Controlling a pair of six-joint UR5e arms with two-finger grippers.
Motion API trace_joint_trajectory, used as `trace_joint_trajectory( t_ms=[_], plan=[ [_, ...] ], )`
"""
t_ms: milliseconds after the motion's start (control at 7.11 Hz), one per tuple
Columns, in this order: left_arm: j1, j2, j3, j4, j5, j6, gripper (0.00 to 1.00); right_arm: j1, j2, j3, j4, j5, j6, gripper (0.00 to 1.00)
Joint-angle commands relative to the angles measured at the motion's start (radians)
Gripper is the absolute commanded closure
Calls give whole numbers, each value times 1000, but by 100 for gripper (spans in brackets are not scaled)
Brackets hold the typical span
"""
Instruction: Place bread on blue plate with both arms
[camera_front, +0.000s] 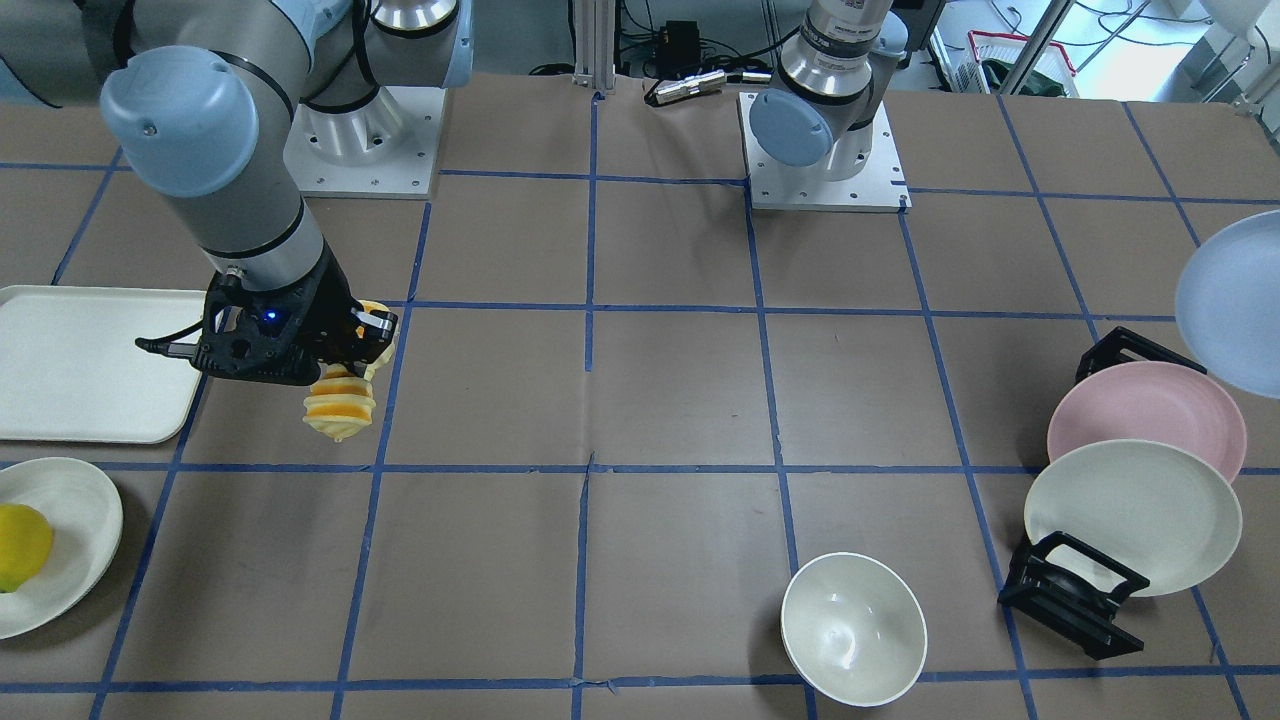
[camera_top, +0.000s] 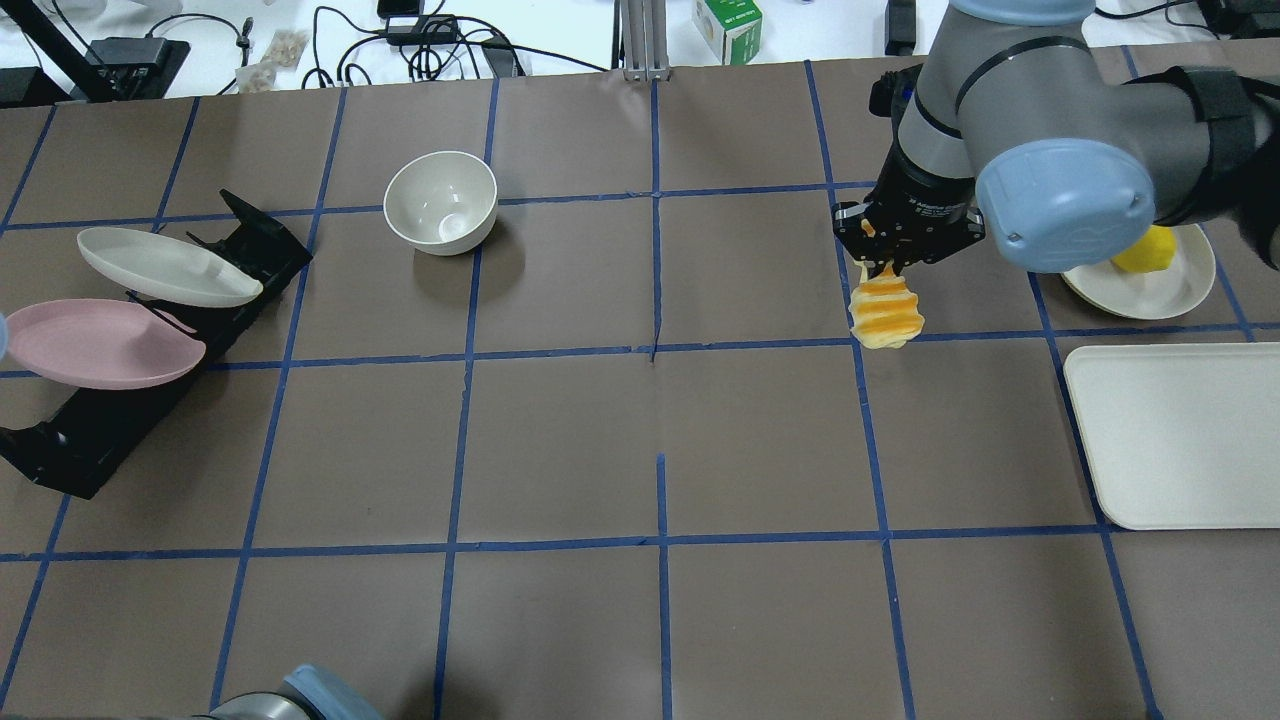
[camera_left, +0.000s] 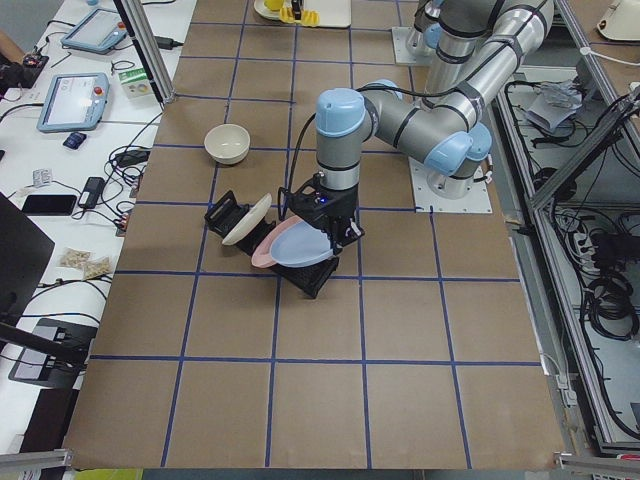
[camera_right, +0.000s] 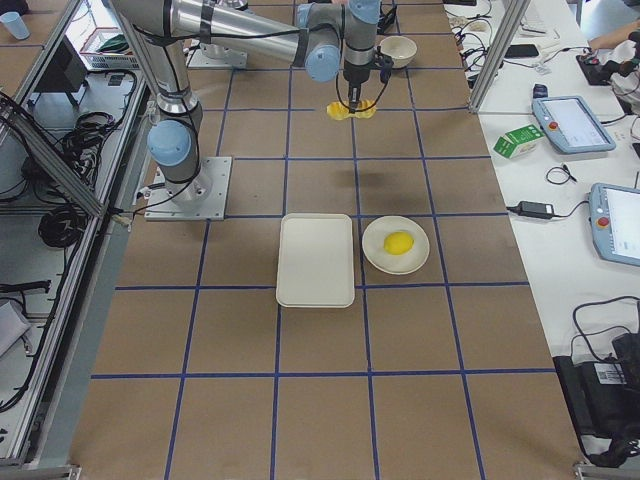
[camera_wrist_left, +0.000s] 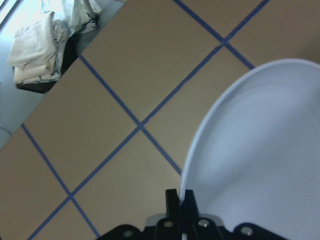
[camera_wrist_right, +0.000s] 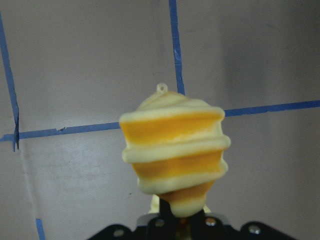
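Here, starting from the operators' edge of the desk and working back toward the robot:

- One white bowl stands upright, alone.
- One cream plate lies flat with one yellow fruit on it.
- One black rack holds two plates on edge: a cream-white plate and, behind it, a pink plate.
- One white tray lies flat and bare.
- The one bread hangs in the air beside the tray. Its middle is clamped in the right claw, and the loaf is clear of the desk.
- The one blue plate is aloft and tilted just past the pink plate, with the left claw pinched on its rim.
- That makes four plates in all and two arms.
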Motion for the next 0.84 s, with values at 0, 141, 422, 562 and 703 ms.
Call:
trace_joint_trajectory(
  t_ms=[0,141,422,562,703],
  plan=[
    [-180,6,8,-27,-37,8,100,-6,2,5,-7,-1,-7,100],
    [-266,15,9,-31,-55,-5,100,-17,2,5,-5,-1,-7,100],
    [-343,-18,-9,-35,-263,-39,100,-22,2,6,0,0,-7,100],
    [-383,-26,-38,-38,-326,-36,100,-23,3,6,-3,0,-7,100],
    [-451,-27,-91,-31,-394,-59,100,-26,3,5,-2,-1,-8,100]
  ],
)
